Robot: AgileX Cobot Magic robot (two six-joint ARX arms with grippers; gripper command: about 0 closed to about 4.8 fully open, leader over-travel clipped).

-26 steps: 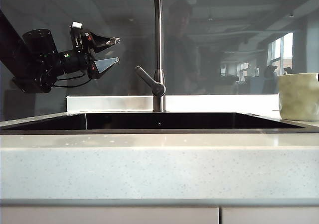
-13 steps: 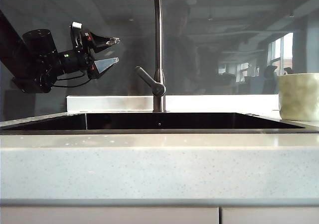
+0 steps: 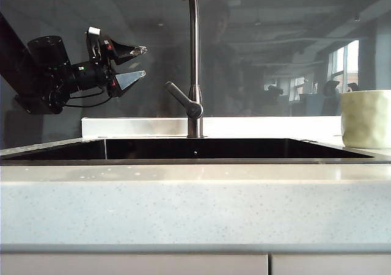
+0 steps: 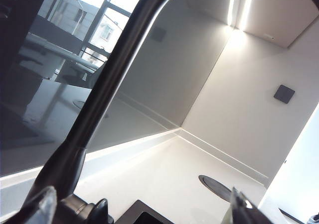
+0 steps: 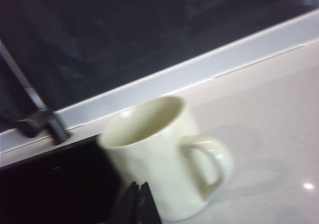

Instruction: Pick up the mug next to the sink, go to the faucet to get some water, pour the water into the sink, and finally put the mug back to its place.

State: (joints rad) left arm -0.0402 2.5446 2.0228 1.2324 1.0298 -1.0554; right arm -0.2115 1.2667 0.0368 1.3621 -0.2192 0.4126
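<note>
Mug (image 3: 366, 118): pale cream-green, upright on the stone counter just beside the right end of the sink (image 3: 195, 148), cut by the exterior view's edge so that its handle is not shown there. In the right wrist view the mug (image 5: 164, 154) is seen whole, empty, its loop handle turned away from the sink's dark basin (image 5: 55, 189).

Faucet (image 3: 193, 61): gooseneck pipe rising behind the sink's middle, lever angled to the left; its spout leaves the top of the exterior view.

Left gripper (image 3: 135, 62): held in the air left of the faucet and above the sink's left end, jaws spread wide and empty, unchanged across the exterior frames. In its own wrist view only the two fingertips (image 4: 47, 204) show, either side of the faucet pipe (image 4: 107, 84).

Right gripper (image 5: 139, 201): not visible in the exterior view; in its wrist view the fingers meet, closed on nothing, just short of the mug. Over the last second these jaws have shut.

Reading: the mug stands at its place with nothing gripping it, and the closed, empty right jaws suggest either the end of the cycle or a start not yet made. Which of the two cannot be told. The right wrist picture is blurred, and no water is discernible.
</note>
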